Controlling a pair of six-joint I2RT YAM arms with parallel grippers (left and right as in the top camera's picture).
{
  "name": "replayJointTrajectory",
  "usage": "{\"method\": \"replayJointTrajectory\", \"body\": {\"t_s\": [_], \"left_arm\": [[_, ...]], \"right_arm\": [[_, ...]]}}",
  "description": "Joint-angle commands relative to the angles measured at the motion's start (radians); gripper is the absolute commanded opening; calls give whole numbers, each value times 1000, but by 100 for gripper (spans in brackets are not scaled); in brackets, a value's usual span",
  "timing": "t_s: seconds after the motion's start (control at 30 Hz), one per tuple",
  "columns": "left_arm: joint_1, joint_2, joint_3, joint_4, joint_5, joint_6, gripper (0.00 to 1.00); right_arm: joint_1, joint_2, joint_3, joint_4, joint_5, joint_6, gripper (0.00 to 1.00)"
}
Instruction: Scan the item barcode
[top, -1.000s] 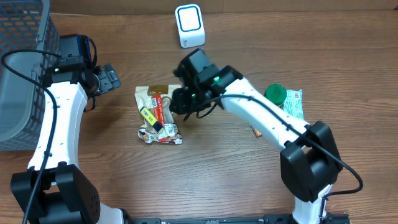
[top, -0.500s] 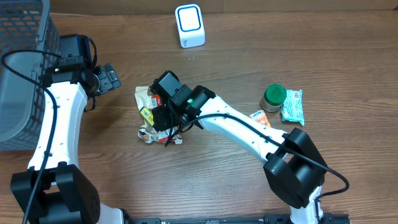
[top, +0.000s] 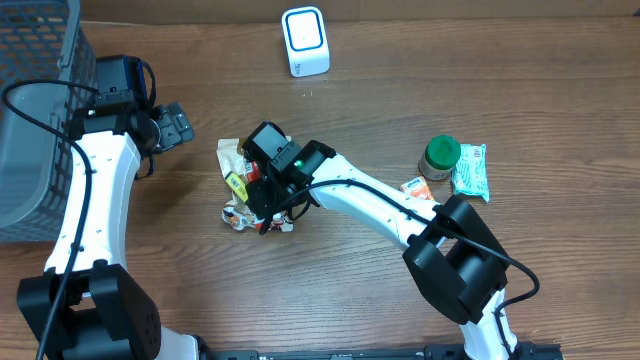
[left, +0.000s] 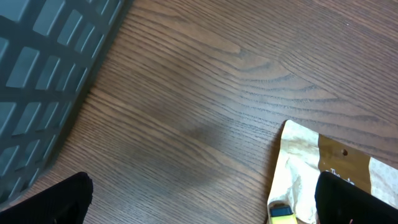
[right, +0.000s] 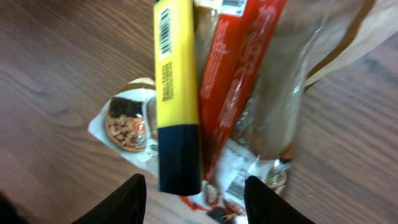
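Fingers (right: 132, 198) along yellow tube's (right: 176, 93) axis, barcode (right: 164, 32) farthest

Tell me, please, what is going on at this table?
The right tool hovers open over a pile of snack packs mid-table. Its fingers sit either side of a yellow bar and a red pack, gripping nothing yet. The left tool hangs open beside the basket. The scanner stands at the far edge.
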Motion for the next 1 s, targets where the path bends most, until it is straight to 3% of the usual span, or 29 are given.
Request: {"method": "replayJointTrajectory", "body": {"t_s": [0.0, 0.73, 0.97], "left_arm": [[-6, -16, 14, 2, 5, 19, 100], [-6, -16, 14, 2, 5, 19, 100], [-6, -16, 14, 2, 5, 19, 100]], "right_arm": [[4, -5, 8, 11, -24, 42, 52], [5, 64, 8, 33, 4, 60, 52], [5, 65, 8, 33, 1, 59, 46]]}}
